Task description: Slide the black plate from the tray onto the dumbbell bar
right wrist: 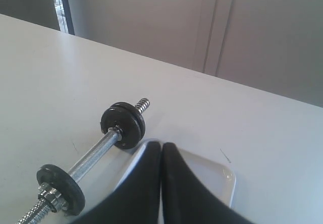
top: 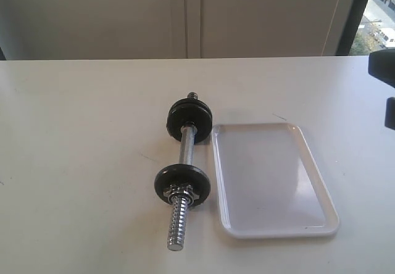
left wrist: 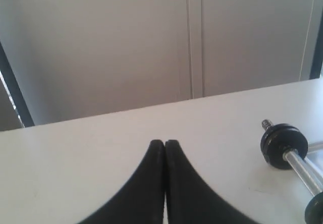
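The dumbbell bar (top: pixel 186 150) lies on the white table, just left of the tray (top: pixel 271 175). Black plates sit on the bar: a thick stack that looks like two discs (top: pixel 189 120) at the far end, and one disc (top: pixel 182 184) at the near end behind a chrome collar nut (top: pixel 180 193). No disc lies in the tray. My left gripper (left wrist: pixel 164 143) is shut with nothing in it, above bare table left of the bar (left wrist: pixel 303 168). My right gripper (right wrist: pixel 161 146) is shut and holds nothing, hovering high above the table, well right of the tray.
A dark part of the right arm (top: pixel 382 70) shows at the right edge of the exterior view. Grey cabinet doors (top: pixel 185 15) stand behind the table's far edge. A window (top: pixel 382 15) is at the far right.
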Controlling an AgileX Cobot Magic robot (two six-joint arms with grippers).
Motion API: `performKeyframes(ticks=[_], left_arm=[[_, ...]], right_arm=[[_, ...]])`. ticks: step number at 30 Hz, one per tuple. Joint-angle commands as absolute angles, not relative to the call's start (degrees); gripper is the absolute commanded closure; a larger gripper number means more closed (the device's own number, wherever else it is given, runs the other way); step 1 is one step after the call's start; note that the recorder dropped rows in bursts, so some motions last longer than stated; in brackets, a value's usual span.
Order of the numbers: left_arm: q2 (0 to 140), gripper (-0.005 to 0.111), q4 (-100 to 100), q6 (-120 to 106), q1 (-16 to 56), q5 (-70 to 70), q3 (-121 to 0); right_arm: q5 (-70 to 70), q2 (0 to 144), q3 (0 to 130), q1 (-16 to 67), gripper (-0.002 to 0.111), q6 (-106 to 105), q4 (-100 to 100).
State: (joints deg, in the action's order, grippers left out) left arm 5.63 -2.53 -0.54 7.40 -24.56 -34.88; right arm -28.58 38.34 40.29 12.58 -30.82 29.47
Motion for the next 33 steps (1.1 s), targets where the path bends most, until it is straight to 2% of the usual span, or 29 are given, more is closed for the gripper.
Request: performKeyframes(ticks=[1, 10, 22, 24, 29, 33], left_arm=[[0.0, 0.107, -2.8, 0.0, 7.24, -21.77, -30.93], [0.0, 0.107, -2.8, 0.0, 7.03, -17.59, -18.87], [0.0, 0.107, -2.69, 0.0, 7.0, -1.25, -0.22], [0.0, 0.107, -2.69, 0.0, 7.0, 0.0, 0.0], [0.0, 0.107, -2.69, 0.0, 6.28, -11.02, 0.0], [0.0, 0.107, -3.01, 0.31, 4.41, -12.54, 0.0]], right_arm=[[-28.11, 38.1, 39.91, 12.61, 0.108, -30.72, 29.35], [-28.06, 37.98, 39.91, 12.61, 0.108, -30.72, 29.35], [-28.06, 37.98, 39.91, 12.61, 0.108, -30.72, 29.45], [-28.06, 37.98, 39.91, 12.61, 0.108, -30.72, 29.45], [-28.14, 37.98, 39.91, 12.61, 0.108, -30.72, 29.45], [-28.14, 37.98, 39.91, 12.61, 0.108, -30.72, 29.45]])
